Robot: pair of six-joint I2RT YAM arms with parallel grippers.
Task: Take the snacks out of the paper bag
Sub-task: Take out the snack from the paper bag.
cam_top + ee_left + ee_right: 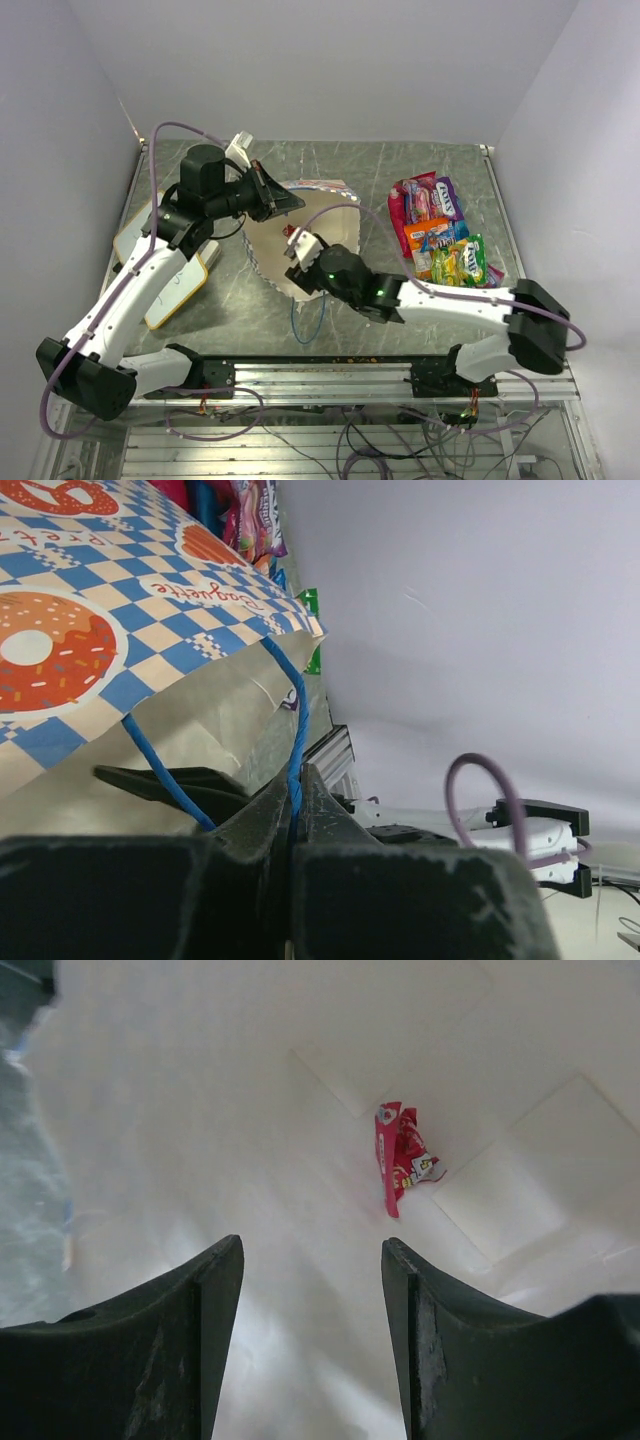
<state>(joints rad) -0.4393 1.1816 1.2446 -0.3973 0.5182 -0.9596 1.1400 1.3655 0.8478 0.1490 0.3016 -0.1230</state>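
Observation:
The paper bag (318, 215) lies on its side mid-table, mouth held open. My left gripper (283, 201) is shut on one of its blue cord handles (296, 742), holding up the checkered upper edge (120, 620). My right gripper (301, 253) is open and empty, reaching into the bag's mouth. In the right wrist view its jaws (310, 1245) stand wide apart over the cream inside of the bag (200, 1110), pointing at a red packet (402, 1155) lying deeper in, a short way ahead. That packet also shows in the top view (291, 231). Several snacks (441, 232) lie in a pile to the right of the bag.
A yellow-edged whiteboard (172, 292) lies at the left under my left arm. The bag's other blue cord handle (309, 322) trails toward the near edge. The aluminium rail (330, 372) runs along the front. Walls close in on the left, back and right.

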